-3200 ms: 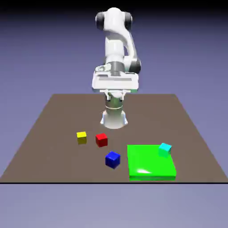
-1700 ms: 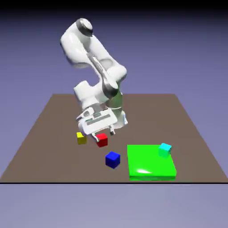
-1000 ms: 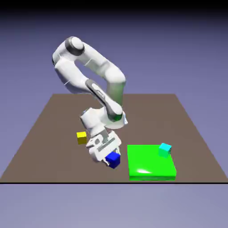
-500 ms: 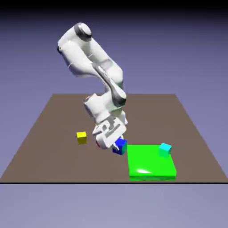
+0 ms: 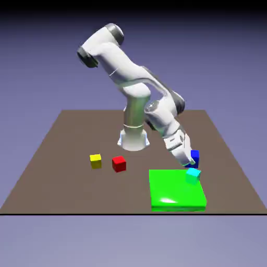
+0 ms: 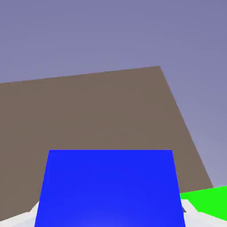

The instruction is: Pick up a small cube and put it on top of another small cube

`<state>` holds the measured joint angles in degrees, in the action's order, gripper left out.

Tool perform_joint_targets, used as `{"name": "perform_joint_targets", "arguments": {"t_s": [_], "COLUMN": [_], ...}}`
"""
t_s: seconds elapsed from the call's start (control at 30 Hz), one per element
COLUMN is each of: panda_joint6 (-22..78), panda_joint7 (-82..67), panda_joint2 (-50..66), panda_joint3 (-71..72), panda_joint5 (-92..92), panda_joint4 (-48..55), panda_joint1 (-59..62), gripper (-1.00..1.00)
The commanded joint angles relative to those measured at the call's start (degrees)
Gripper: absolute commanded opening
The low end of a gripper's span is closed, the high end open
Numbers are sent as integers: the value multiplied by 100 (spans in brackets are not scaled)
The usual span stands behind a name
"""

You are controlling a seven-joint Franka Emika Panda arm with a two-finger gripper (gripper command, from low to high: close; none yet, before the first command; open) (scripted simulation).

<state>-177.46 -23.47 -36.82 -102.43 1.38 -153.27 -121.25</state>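
One dark blue cube [image 5: 194,156] sits clamped in the gripper [image 5: 191,162] just above the cyan cube [image 5: 193,175] (on the green slab [image 5: 174,190]); square it over, lower gently, then release.

light: even, bright | shadows: none cast | glare: white sheen on green slab [image 5: 166,199] | focus: sharp, undistorted

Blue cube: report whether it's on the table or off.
Off: the gripper holds the blue cube in the air just above the cyan cube.
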Motion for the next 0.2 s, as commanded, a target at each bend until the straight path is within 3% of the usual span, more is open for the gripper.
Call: {"name": "perform_joint_targets", "arguments": {"t_s": [0.0, 0.07, 0.1, 0.17], "panda_joint6": [-99, -285, -285, -192], "panda_joint7": [-21, -58, -58, -39], "panda_joint2": [-20, -59, -59, -39], "panda_joint3": [-182, -544, -545, -363], "panda_joint5": [-7, -18, -18, -12], "panda_joint4": [31, 91, 91, 61], "panda_joint1": [-208, -621, -622, -414], "gripper": [-100, -100, 100, 100]}}
